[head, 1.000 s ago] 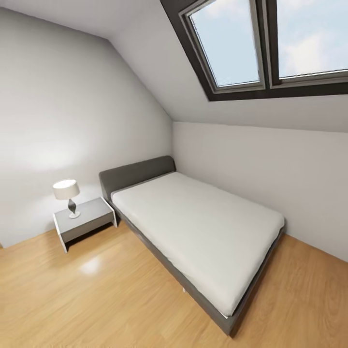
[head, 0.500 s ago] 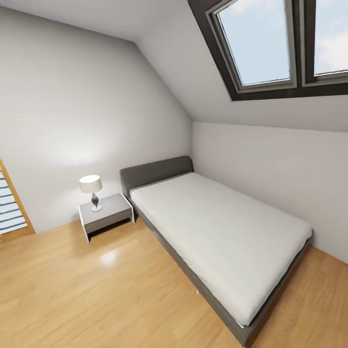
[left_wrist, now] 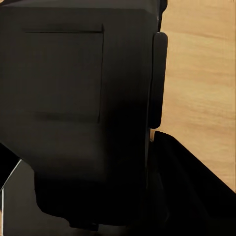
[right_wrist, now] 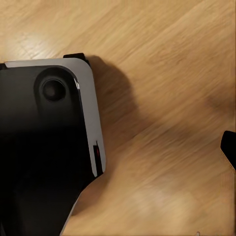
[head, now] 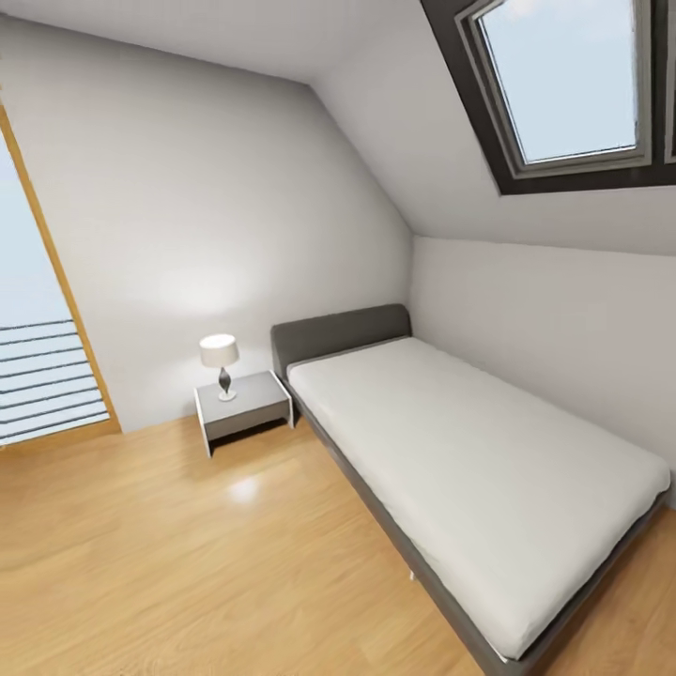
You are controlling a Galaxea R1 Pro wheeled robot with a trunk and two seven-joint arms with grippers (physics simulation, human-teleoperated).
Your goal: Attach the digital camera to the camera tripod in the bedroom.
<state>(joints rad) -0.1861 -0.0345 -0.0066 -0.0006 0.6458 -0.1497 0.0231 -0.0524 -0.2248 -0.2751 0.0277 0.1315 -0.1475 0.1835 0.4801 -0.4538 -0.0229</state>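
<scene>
Head view: in the bedroom [head: 141,526], a lit lamp [head: 220,361] is sitting on a grey nightstand [head: 246,411] beside the grey-framed bed [head: 469,460]. Wrist views: dark robot bodywork [left_wrist: 73,118] is hanging over plank floor [right_wrist: 167,98]; pincer states cannot be told

The head camera swings leftward across the bedroom, so the whole scene slides right in the head view rather than anything in it moving. The bed [head: 488,469], with the nightstand [head: 244,406] and lamp [head: 220,361] beside its headboard, now sits further right. A wood-framed opening with horizontal slats [head: 47,376] comes into sight beyond the nightstand, and less of the skylight [head: 573,84] above the bed shows.
</scene>
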